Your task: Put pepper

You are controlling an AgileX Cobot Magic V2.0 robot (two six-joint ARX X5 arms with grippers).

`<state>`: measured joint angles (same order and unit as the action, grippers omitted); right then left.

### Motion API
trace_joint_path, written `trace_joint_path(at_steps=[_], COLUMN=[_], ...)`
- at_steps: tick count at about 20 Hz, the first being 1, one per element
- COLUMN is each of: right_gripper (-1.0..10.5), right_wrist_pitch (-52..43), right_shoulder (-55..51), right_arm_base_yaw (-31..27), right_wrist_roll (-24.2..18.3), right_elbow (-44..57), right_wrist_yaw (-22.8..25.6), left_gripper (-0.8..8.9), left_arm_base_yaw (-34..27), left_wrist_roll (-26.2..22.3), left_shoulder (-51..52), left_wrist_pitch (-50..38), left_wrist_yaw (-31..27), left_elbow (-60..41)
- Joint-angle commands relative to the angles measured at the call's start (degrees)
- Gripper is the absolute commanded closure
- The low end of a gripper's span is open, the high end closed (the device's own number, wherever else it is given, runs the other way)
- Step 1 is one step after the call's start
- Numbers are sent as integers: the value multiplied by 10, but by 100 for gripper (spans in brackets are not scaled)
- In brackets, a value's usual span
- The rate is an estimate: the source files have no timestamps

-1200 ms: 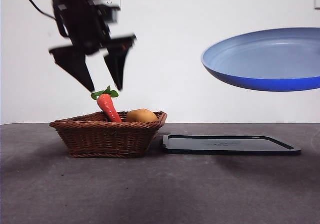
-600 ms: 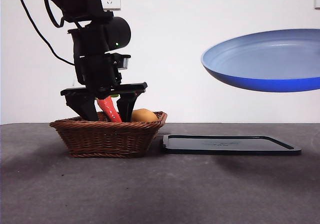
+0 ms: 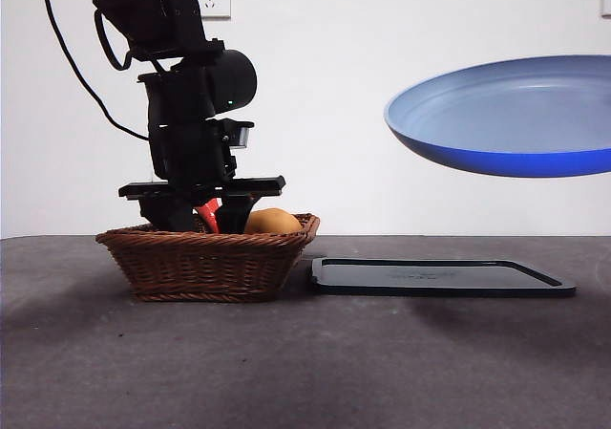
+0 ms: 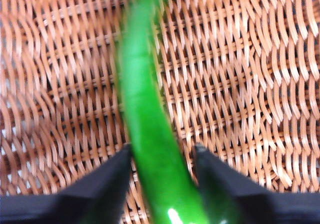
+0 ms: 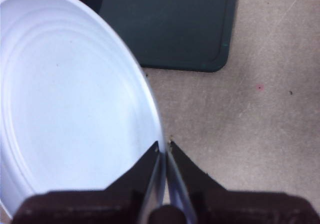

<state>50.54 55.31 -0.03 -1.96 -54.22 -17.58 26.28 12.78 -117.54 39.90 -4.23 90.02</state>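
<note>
1. At the left of the front frame, we found the left gripper (image 3: 200,221) lowered into the wicker basket (image 3: 205,262), its fingertips hidden below the rim.
2. We noted in the left wrist view that the jaws stood spread, one on each side of the pepper (image 4: 147,134), which lay on the basket's woven floor. We could not confirm contact; the picture was blurred.
3. The pepper's long axis ran straight away from the gripper between the jaws, so the jaws' closing line crossed its narrow width. We judged this alignment suitable for a pinch across the body.
4. Also in the basket, in the front frame, we saw a red-orange carrot (image 3: 207,215) just beside the gripper and an orange-brown round item (image 3: 273,222) to its right.
5. In the lower centre-right lay a dark tray (image 3: 439,277) on the table (image 3: 305,362).
6. At the upper right, the right gripper (image 5: 164,151) was pinching the rim of the blue plate (image 3: 506,114), held aloft above the tray. We judged the left arm far nearer the pepper.
</note>
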Motion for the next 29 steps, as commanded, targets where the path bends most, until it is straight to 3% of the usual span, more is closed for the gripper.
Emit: trace_joint_path(at_steps=[1,11,14,21,26,29], right_gripper=[943,943,943,943,943,943], right_wrist_pitch=[-8,-13,-21,-62,-99,-104], right_shoulder=[3,3,8,130,217,225], right_arm_base_yaw=[0,0,0,17,51,70], right_wrist_roll=[-1,0,7,82,158,180], right_elbow=[-12,-12,-12,-12,-12,-12], right_wrist_yaw=[-4,-4,-4,-6,-50,-50], left_gripper=[675,675,675,675,675,675], left_arm_base_yaw=[4,4,7,48,123,164], left_wrist_roll=[12,27,27,22,-11,-31], left_shoulder=[-12,42,78,177,174,149], left_wrist_pitch=[2,7,11,28,32,30], left_wrist_yaw=[3,5,35,166,172,132], left_elbow=[12,12,12,12,12,12])
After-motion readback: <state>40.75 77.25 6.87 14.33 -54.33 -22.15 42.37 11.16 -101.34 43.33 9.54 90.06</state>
